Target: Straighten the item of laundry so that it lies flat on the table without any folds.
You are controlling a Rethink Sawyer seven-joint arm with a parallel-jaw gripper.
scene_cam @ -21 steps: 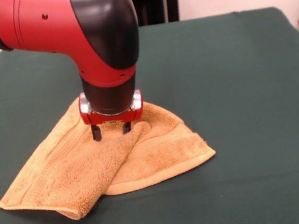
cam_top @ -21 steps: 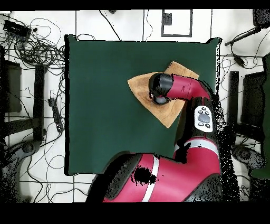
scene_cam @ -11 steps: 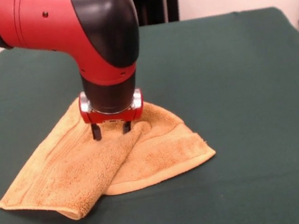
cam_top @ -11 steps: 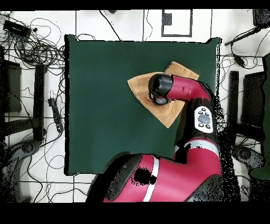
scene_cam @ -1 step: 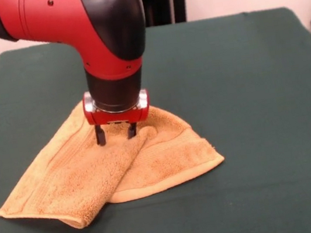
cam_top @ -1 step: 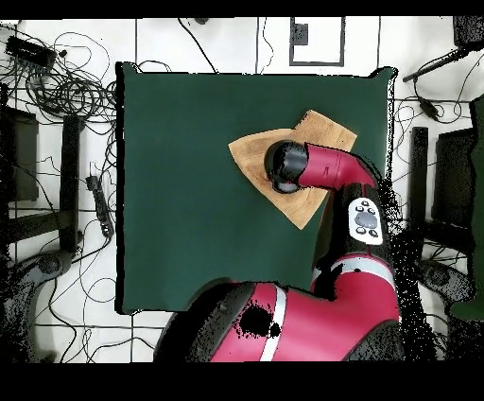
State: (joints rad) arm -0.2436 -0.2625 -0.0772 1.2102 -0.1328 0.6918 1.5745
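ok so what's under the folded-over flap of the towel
Another layer of the towel lies beneath the flap, spreading toward the right corner on the table. Whatever lies between the layers is covered. The gripper stands with its two fingers apart at the flap's top.

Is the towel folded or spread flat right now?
Folded. In the front view, one flap of the yellow-orange towel lies doubled over the rest, under the gripper.

In the front view the towel point(scene_cam @ -1 step: 107, 165) lies on the surface point(scene_cam @ -1 step: 249, 107), left of its middle, with one flap folded over the rest toward the near left. The gripper point(scene_cam @ -1 step: 115, 136) stands above the towel's far part, its tips down at the cloth where the folded flap begins. Overhead, the towel point(cam_top @ -1 step: 250, 151) sits nearer the surface's point(cam_top @ -1 step: 180, 189) right edge
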